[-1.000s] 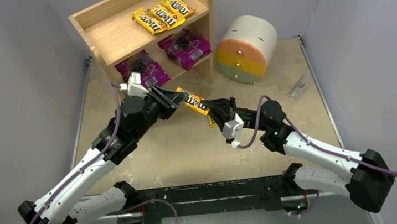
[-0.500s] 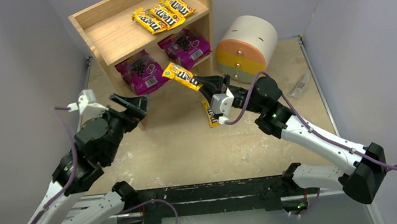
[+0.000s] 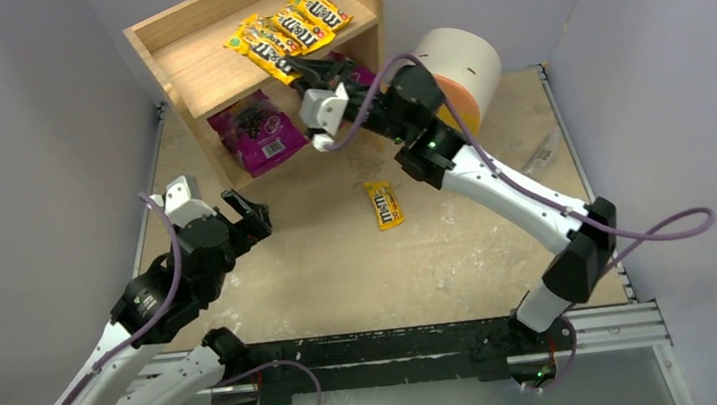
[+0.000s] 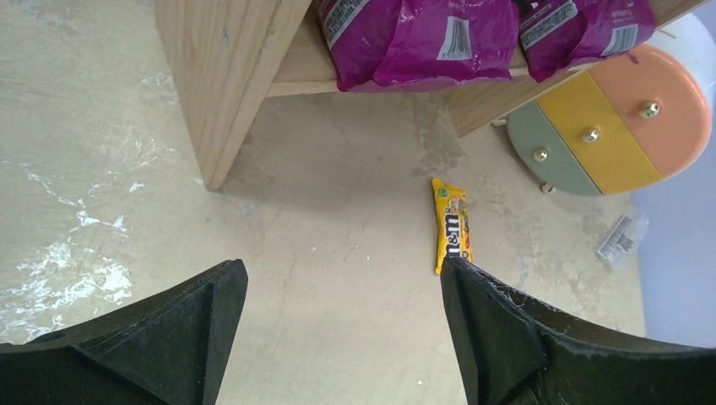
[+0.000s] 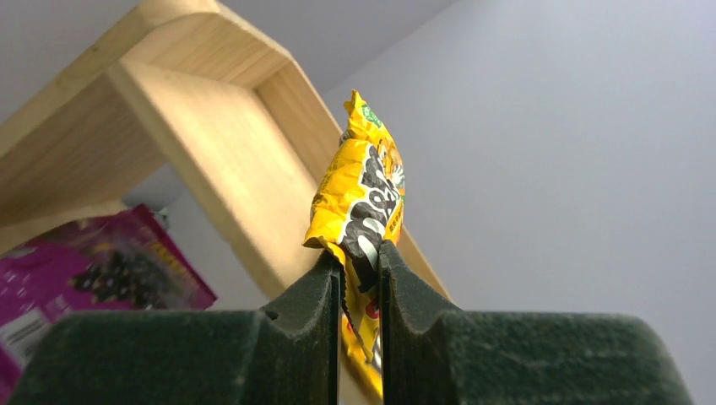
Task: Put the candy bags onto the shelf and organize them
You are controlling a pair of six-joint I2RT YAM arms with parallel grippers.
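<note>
1 yellow packet [image 5: 365,190] pinched in right claw [image 5: 360,274] at shelf [image 3: 205,73], left claw [image 4: 340,270] spread wide

Table [image 3: 341,265] with shelf [image 3: 190,69], drum [image 3: 465,61], yellow packet [image 3: 385,205], tool [image 3: 538,156]

Bare wood across the left half of the upper tier of the shelf [image 3: 190,69]; right half taken by yellow packets [image 3: 310,17]. Lower tier filled by two magenta bags [image 4: 422,42] side by side. Slung across the shelf front, the right gripper [image 3: 292,66] and its arm, clamped on the held packet [image 3: 258,47]. Wide open table [image 3: 341,265] before the spread left gripper [image 4: 342,287], broken only by one flat yellow packet [image 3: 385,204]. Close against the shelf's right side, the white drum [image 3: 460,56].
</note>
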